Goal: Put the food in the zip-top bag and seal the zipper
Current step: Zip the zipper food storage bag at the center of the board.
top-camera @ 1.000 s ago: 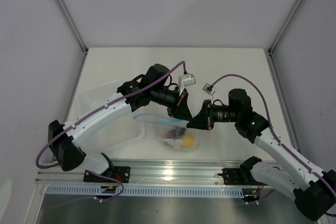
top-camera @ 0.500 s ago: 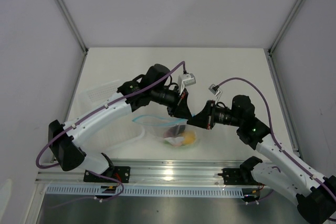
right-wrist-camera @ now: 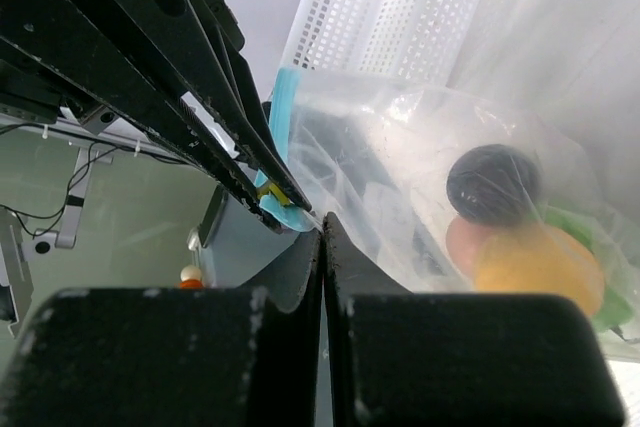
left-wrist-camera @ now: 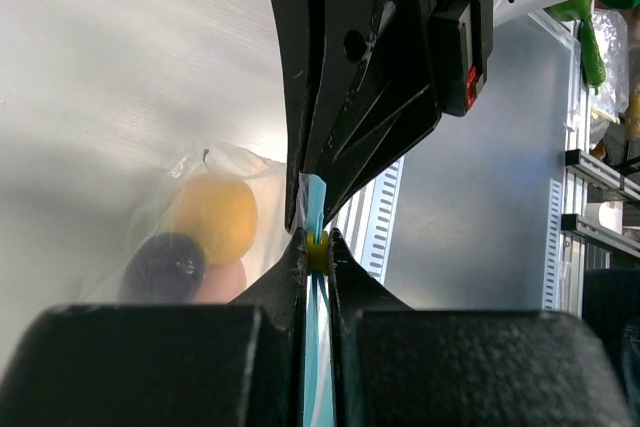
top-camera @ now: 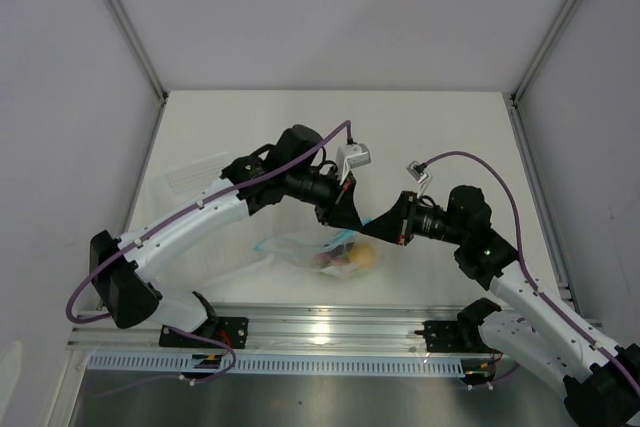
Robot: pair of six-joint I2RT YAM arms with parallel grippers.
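Note:
The zip-top bag (top-camera: 305,248) hangs clear and crinkly between my two grippers. The food lies inside it: a yellow piece (right-wrist-camera: 540,269), a pink one (right-wrist-camera: 463,243), a dark purple one (right-wrist-camera: 494,185) and a bit of green (right-wrist-camera: 592,237). The left wrist view shows the yellow piece (left-wrist-camera: 215,217) and the purple one (left-wrist-camera: 165,267) through the plastic. My left gripper (top-camera: 346,218) is shut on the light blue zipper (left-wrist-camera: 316,209), at a small yellow slider (left-wrist-camera: 317,249). My right gripper (top-camera: 371,232) is shut on the bag's edge (right-wrist-camera: 330,209), right beside the left one.
A white perforated basket (top-camera: 186,180) lies at the left under my left arm, and shows in the right wrist view (right-wrist-camera: 400,7) behind the bag. The metal rail (top-camera: 320,327) runs along the table's near edge, just below the bag.
My right gripper has turned a little but hardly moved. The long blue zipper line still runs from the bag's left corner to the grippers. The bag has bunched up and shifted slightly.

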